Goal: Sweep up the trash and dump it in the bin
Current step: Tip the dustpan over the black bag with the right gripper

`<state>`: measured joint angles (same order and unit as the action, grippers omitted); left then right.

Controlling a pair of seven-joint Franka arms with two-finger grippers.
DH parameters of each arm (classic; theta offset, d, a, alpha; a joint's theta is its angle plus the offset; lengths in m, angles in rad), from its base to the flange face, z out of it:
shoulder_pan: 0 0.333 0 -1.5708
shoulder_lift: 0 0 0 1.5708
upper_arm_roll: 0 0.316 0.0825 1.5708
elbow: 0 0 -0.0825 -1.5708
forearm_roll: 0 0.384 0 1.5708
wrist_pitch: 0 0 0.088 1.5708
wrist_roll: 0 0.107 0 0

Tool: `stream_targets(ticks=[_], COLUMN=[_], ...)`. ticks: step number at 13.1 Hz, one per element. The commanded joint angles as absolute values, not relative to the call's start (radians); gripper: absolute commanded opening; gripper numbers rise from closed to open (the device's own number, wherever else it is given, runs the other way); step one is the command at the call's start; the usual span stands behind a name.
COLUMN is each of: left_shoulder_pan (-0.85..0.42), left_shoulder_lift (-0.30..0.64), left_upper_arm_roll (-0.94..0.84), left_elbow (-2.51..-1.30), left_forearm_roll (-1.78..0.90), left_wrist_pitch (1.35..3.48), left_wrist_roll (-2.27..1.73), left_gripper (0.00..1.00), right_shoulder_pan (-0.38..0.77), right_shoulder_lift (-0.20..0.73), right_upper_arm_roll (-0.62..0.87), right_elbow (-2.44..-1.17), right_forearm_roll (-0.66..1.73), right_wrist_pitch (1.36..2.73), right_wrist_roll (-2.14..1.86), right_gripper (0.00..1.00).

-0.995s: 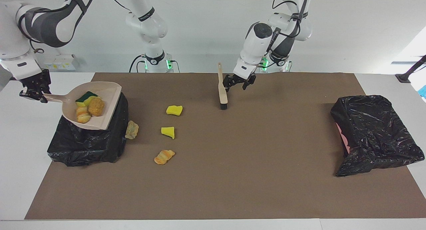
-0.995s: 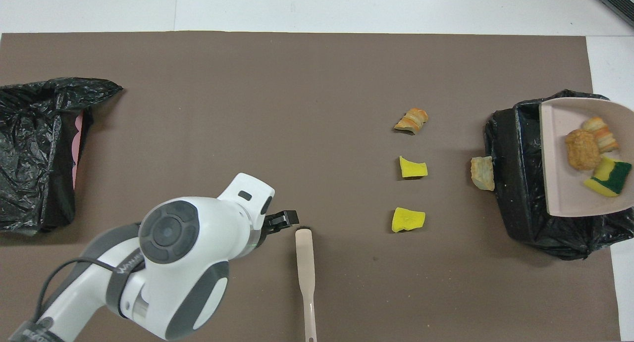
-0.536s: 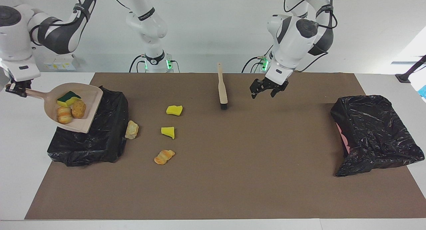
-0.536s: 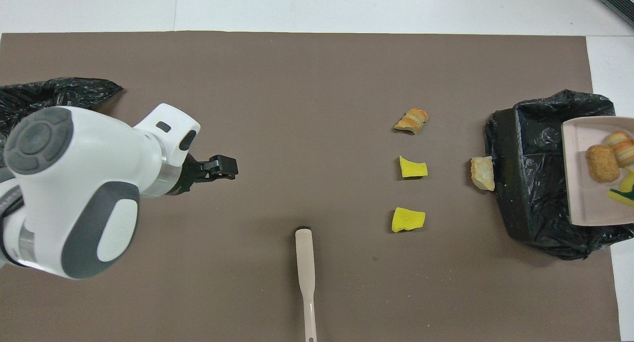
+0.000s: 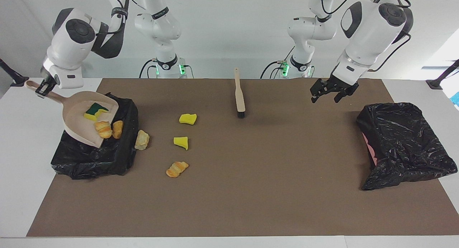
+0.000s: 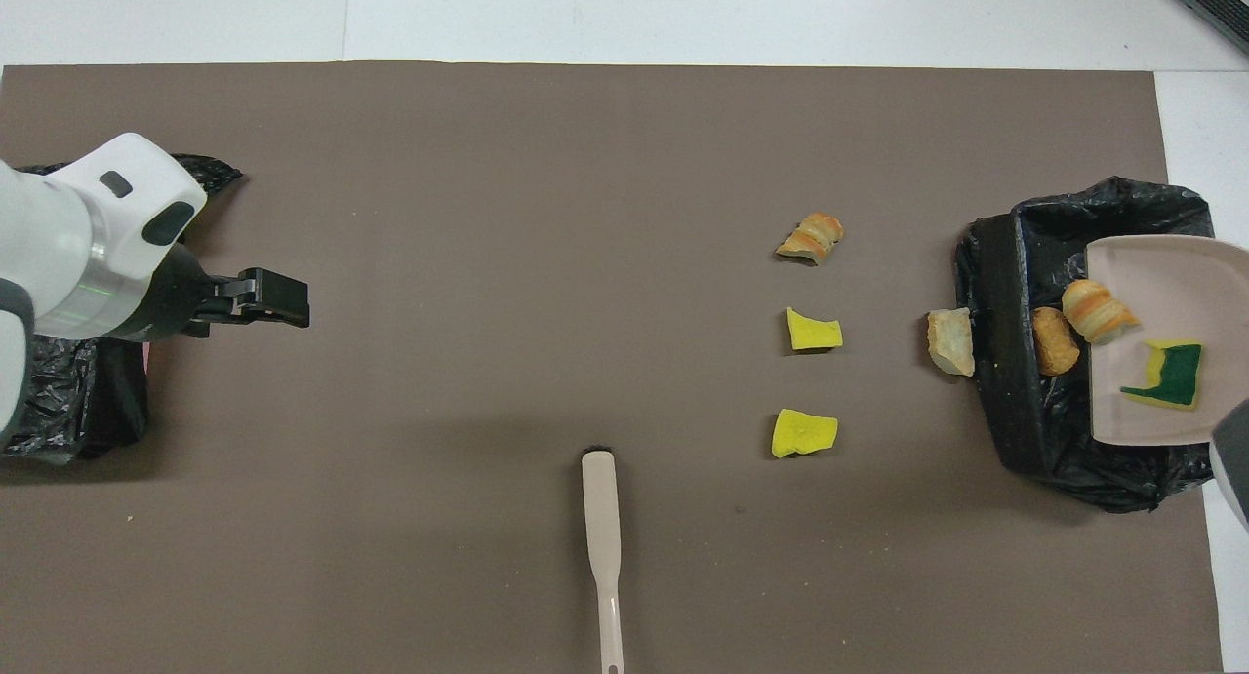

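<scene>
Now the right claw point(image 5: 42, 90) is clamped on the dustpan point(image 5: 77, 115) handle and holds the pan tilted, mouth down, over the black-lined bin point(image 5: 95, 158) at the right arm's end of the worktop point(image 5: 251, 190). Three pieces of trash are leaving the pan. A green-and-yellow sponge point(image 5: 95, 111) lies on the pan floor, a croissant piece point(image 5: 103, 129) sits at the pan's lip, and a brown nugget point(image 5: 117, 129) is just off the lip, over the bin. What already lies inside the bin is hidden by the liner.

Four scraps lie on the worktop. A pale bread piece point(image 5: 142, 139) touches the bin's outer wall. Two yellow sponge chunks point(image 5: 188, 118) lie toward the middle, and an orange croissant piece point(image 5: 176, 169) lies farther from the robots than those.

I judge all of it light. The sponges look soft and springy, and the bread shapes look stiffer and prone to roll, so they are better pushed than pinched. The pan and the brush point(image 5: 239, 97) are best taken by their handles.

The brush lies free mid-table, its bristles pointing away from the robots. The left claw point(image 5: 325, 93) hangs wide and empty over the mat near a second black bag point(image 5: 405, 144) at the left arm's end. A pink edge shows at that bag's mouth, but its contents cannot be seen.
</scene>
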<state>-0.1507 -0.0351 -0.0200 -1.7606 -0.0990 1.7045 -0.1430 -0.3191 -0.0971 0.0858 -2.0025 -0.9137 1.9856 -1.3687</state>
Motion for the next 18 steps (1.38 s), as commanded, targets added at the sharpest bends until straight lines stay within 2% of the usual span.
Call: stream_targets(ticks=[1, 6, 12, 15, 18], left_shoulder_pan=[-0.094, -0.049, -0.012, -0.012, -0.015], left_shoulder_lift=[-0.023, 0.011, 0.005, 0.006, 0.006], left_upper_arm_roll=[-0.031, -0.031, -0.031, -0.031, -0.032], left_elbow=[-1.691, -1.618, -1.632, -1.632, -1.631], left_forearm_roll=[-0.051, -0.049, -0.041, -0.041, -0.041], left_wrist_pitch=[1.600, 1.542, 1.592, 1.600, 1.600], left_wrist_roll=[-0.007, 0.000, 0.008, 0.003, 0.003], left_gripper=[1.00, 1.00, 1.00, 1.00, 1.00], right_shoulder_pan=[-0.310, -0.204, -0.167, -0.114, -0.039], right_shoulder_lift=[-0.126, -0.126, -0.133, -0.133, -0.077], right_upper_arm_roll=[0.084, 0.086, 0.095, 0.097, 0.098], right_elbow=[-2.031, -2.011, -2.011, -2.002, -1.886], right_forearm_roll=[-1.014, -1.212, -1.353, -1.394, -1.390], right_wrist_pitch=[1.964, 1.835, 1.809, 1.741, 1.619], right_wrist_roll=[-1.344, -1.319, -1.318, -1.319, -1.333], right_gripper=[0.00, 0.00, 0.00, 0.00, 0.00])
